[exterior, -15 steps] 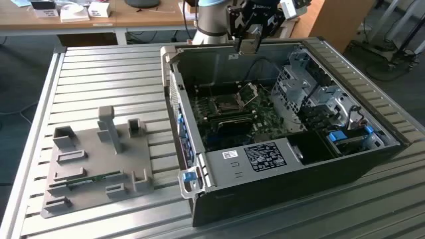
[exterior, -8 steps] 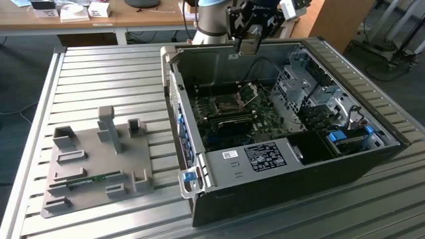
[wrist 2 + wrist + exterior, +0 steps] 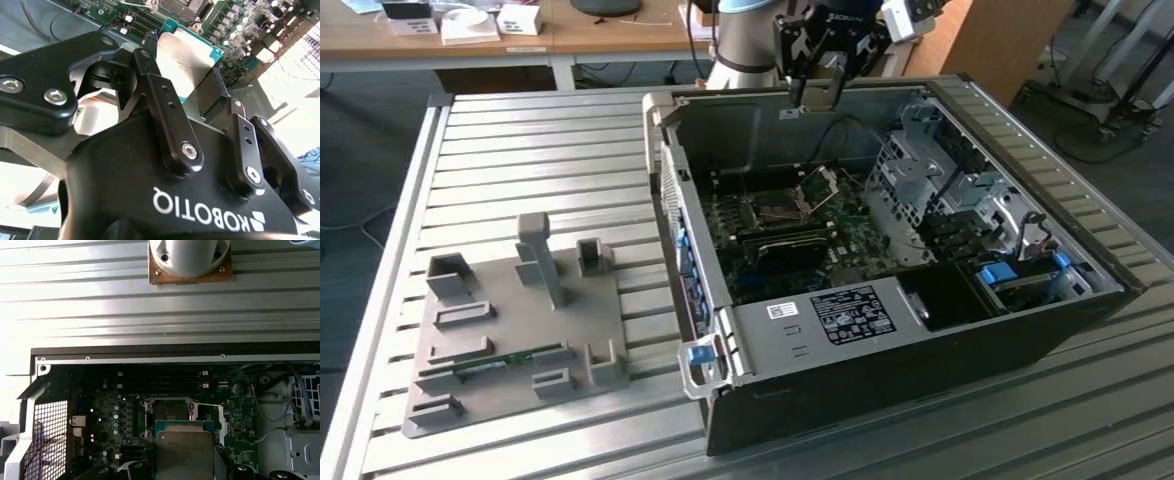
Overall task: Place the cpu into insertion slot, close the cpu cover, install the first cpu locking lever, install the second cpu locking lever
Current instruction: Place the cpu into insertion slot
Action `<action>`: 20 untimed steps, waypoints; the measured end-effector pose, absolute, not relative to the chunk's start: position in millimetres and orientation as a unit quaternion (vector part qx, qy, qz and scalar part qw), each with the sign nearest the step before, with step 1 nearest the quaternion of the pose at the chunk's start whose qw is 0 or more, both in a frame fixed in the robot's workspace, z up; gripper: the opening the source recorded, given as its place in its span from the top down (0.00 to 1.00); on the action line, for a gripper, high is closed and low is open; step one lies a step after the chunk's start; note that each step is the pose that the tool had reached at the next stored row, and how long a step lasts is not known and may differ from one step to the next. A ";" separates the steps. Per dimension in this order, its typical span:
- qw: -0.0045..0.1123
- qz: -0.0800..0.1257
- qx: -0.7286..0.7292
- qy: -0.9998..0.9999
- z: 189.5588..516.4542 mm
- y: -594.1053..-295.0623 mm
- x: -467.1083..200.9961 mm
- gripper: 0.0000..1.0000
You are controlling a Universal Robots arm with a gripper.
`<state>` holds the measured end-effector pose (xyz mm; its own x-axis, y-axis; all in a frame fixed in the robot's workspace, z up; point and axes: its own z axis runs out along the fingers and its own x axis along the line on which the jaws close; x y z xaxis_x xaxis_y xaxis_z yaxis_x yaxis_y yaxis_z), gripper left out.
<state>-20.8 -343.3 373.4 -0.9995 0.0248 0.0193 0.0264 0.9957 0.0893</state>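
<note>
Silvery cpu (image 3: 184,450) pinched in the gripper (image 3: 182,62), well above the insertion slot (image 3: 167,413); I'd say it needs level, square, gentle lowering.

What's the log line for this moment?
gripper: shut on cpu | above open case | insertion slot: empty | cpu cover: raised

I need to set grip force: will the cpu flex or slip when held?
Probably stiff: the cpu is a flat plate with a metal top, showing no sag in the gripper. Likely light, being small. Its smooth-looking surface could slip between the narrow fingers.
</note>
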 end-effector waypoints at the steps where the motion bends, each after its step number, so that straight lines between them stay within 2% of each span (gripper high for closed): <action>1: 0.009 -0.045 -0.013 -0.999 373.4 -343.3 -20.8 0.46; 20: 0.009 -0.045 -0.013 -0.999 370.4 -343.3 -20.8 0.46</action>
<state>-20.8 -343.3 370.4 -0.9995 0.0248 0.0193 0.0264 0.9956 0.0894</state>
